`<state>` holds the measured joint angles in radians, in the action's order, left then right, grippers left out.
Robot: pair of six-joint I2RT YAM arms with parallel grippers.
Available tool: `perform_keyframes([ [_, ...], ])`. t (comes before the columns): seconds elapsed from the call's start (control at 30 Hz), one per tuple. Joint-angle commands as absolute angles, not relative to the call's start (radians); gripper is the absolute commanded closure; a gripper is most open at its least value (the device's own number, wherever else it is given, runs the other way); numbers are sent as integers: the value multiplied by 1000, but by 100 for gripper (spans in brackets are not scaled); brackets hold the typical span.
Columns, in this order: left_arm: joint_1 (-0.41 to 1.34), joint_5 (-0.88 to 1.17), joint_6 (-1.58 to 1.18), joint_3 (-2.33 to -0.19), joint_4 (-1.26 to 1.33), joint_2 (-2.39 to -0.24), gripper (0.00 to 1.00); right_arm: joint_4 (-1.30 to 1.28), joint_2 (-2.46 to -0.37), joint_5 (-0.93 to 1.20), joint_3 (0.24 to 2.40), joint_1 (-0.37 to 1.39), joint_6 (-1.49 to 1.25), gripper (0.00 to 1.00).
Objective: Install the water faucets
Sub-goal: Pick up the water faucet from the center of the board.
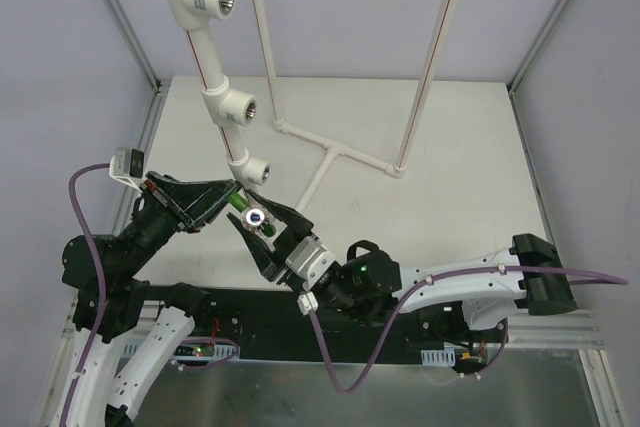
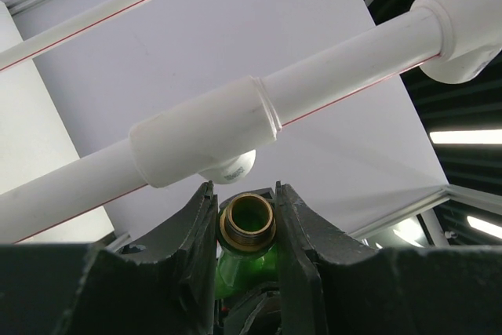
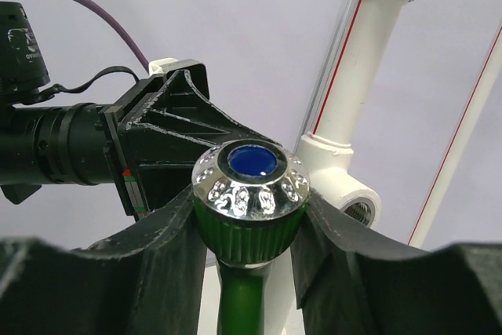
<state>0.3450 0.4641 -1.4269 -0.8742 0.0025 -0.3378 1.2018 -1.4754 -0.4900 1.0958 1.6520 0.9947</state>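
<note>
We see the green faucet (image 1: 243, 205) held in the air between both arms, just below the lowest tee fitting (image 1: 250, 169) of the slanted white pipe (image 1: 205, 52), above the near left part of the table (image 1: 450, 147). The left gripper (image 1: 232, 197) is clamped on the faucet's green body (image 2: 243, 260). The brass threaded end (image 2: 247, 221) sits between its fingertips, facing back toward the left wrist camera, apart from the tee fitting's outlet (image 2: 231, 169). The right gripper (image 1: 258, 219) comes in from the other side. In its wrist view its fingers (image 3: 169, 249) press against both sides of the shiny silver knob (image 3: 251, 186) with the blue cap, so both grippers grip the same faucet.
</note>
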Motion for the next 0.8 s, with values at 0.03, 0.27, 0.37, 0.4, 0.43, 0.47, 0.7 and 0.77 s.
perform_keyframes([
  [0.03,341,511,-1454,-862,74,-321,80,1129,-1405,-497,1098,1634,850,100],
  [0.27,339,552,-1437,-876,106,-348,61,1088,-1355,-514,1063,1614,761,100],
  [0.37,341,572,-1424,-884,106,-360,68,1054,-1335,-508,1060,1603,723,100],
  [0.4,341,578,-1419,-885,106,-364,79,1051,-1335,-508,1060,1601,718,100],
  [0.43,339,584,-1416,-885,106,-370,93,1051,-1332,-508,1061,1598,710,100],
  [0.47,341,586,-1414,-885,106,-371,100,1048,-1333,-514,1062,1598,710,100],
  [0.7,341,531,-1440,-877,106,-347,100,1075,-1354,-496,1037,1598,755,56],
  [0.77,339,512,-1454,-873,107,-339,100,1113,-1370,-489,1028,1598,770,52],
])
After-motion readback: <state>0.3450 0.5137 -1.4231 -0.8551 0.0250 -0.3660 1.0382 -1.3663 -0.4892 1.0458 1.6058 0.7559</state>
